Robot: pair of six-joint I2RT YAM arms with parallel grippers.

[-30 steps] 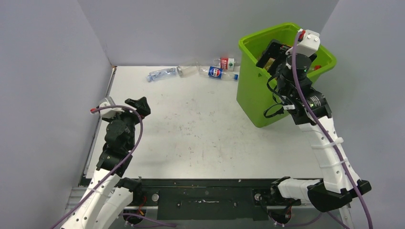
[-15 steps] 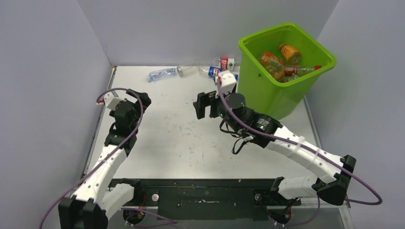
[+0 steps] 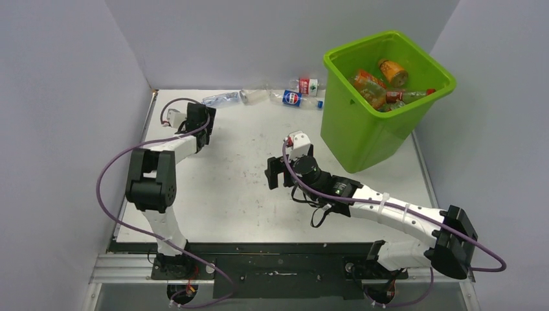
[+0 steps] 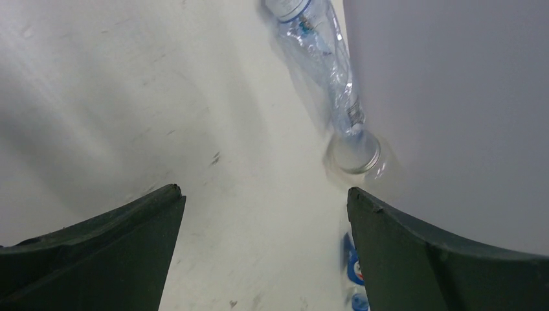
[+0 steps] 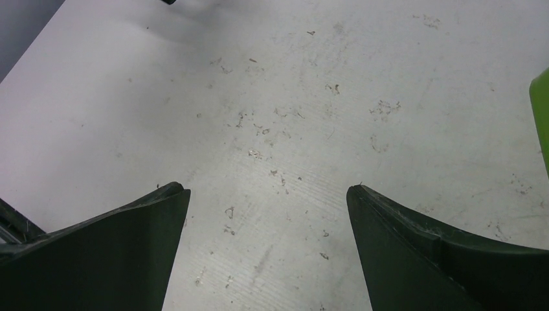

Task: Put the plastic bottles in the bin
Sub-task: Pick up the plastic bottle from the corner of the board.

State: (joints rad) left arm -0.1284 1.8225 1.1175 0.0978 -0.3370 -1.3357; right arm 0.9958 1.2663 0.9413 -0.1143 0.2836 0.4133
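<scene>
Since the left gripper (image 4: 263, 191) hangs wide open over the table (image 3: 239, 194) w/ nothing in it, just short of the clear bottle (image 4: 322, 58) lying along the back wall (image 4: 453, 97), the step in hand looks like the reach for that bottle. Best approach, imo: straddle the body crosswise, mid-length, & close gently. It's thin crumpled plastic, dented & see-through, likely to squash or skid on the smooth, scuffed table. Pepsi-label bottle (image 3: 296, 99) & red-label one (image 3: 308, 85) lie further right, near the bin (image 3: 362, 133), a glossy lime tub w/ rolled rim, orange bottles (image 3: 370, 82) already inside. Right gripper (image 5: 267, 188) also open & empty, mid-table.
</scene>
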